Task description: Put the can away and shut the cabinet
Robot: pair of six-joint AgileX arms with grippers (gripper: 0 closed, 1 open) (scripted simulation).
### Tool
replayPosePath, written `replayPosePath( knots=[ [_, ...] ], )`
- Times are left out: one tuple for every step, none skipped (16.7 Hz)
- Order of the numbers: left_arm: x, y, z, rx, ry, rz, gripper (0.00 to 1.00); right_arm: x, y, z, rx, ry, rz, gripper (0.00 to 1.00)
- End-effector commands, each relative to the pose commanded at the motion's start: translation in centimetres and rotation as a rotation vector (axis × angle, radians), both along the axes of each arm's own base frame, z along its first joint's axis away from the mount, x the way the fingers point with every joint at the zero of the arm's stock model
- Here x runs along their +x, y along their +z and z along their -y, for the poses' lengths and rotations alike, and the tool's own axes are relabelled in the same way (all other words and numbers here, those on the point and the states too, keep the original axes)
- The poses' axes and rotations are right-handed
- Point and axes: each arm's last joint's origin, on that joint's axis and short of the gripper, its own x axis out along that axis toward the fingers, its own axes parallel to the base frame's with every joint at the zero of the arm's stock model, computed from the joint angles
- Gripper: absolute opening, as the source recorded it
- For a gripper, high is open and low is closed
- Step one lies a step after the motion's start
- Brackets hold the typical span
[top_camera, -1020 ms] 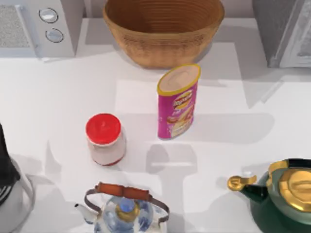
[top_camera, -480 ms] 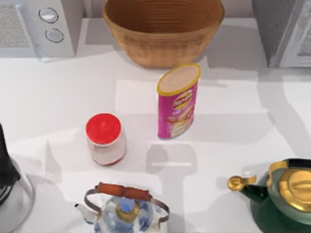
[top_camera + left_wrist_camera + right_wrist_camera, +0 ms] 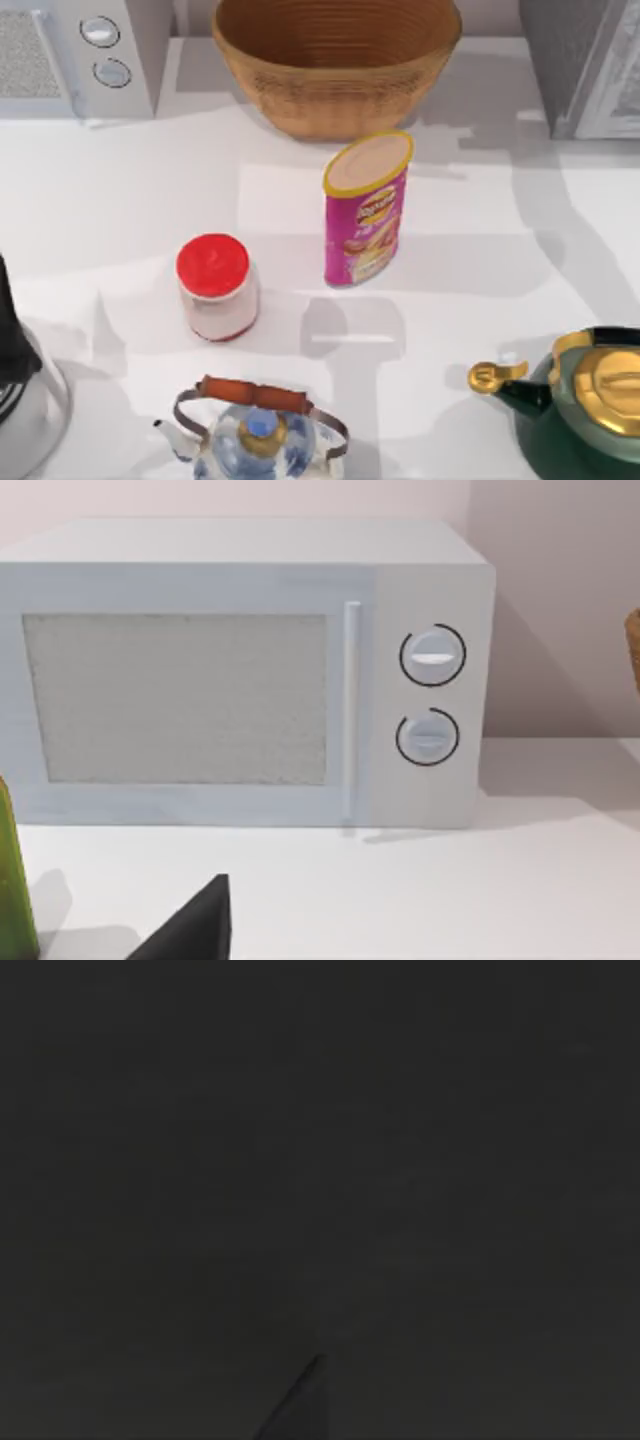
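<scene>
Near the middle of the table (image 3: 120, 200) stands the can (image 3: 366, 210), a pink and yellow tube, upright and held by nothing, out on the open surface and not inside any cabinet.

Cabinet (image 3: 585, 65): grey unit beyond the can, at the far right corner. Whether its door is open or shut cannot be told.

Around the can:
- wicker basket (image 3: 336, 60), just beyond it, apart;
- red-lidded jar (image 3: 216, 287), to its left and a little nearer, apart;
- glass teapot (image 3: 255, 430), at the near edge, left of it;
- green and gold kettle (image 3: 580, 405), at the near edge, right of it;
- microwave (image 3: 250, 670), well to its left at the far corner, door closed.

Grippers: jaw state of left and right cannot be told. A dark wedge sits low in the left wrist view, which faces the microwave; the right wrist view is dark.

Risks, as judged: the can is tall and narrow, so a push high up or an off-centre grip could topple it toward the jar or basket. The basket stands closest to a path from can to cabinet; a low carry could clip its rim.
</scene>
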Motion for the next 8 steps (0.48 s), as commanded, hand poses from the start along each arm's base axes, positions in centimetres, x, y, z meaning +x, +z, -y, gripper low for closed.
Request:
replayPosePath(
  knots=[
    [0.0, 0.0, 0.0, 0.0, 0.0, 0.0, 1.0, 0.4, 0.0, 0.0, 0.0, 0.0, 0.0, 1.0],
    [0.0, 0.0, 0.0, 0.0, 0.0, 0.0, 1.0, 1.0, 0.0, -0.1, 0.0, 0.0, 0.0, 1.0],
    [0.0, 0.0, 0.0, 0.0, 0.0, 0.0, 1.0, 1.7, 0.1, -0.1, 0.0, 0.0, 0.0, 1.0],
    [0.0, 0.0, 0.0, 0.0, 0.0, 0.0, 1.0, 2.6, 0.1, -0.1, 0.0, 0.001, 0.0, 1.0],
    [0.0, 0.0, 0.0, 0.0, 0.0, 0.0, 1.0, 3.4, 0.1, 0.0, 0.0, 0.0, 0.0, 1.0],
    [0.0, 0.0, 0.0, 0.0, 0.0, 0.0, 1.0, 4.1, 0.0, 0.0, 0.0, 0.0, 0.0, 1.0],
    [0.0, 0.0, 0.0, 0.0, 0.0, 0.0, 1.0, 4.7, 0.0, 0.0, 0.0, 0.0, 0.0, 1.0],
    [0.0, 0.0, 0.0, 0.0, 0.0, 0.0, 1.0, 4.9, 0.0, 0.1, 0.0, 0.0, 0.0, 1.0]
  ],
)
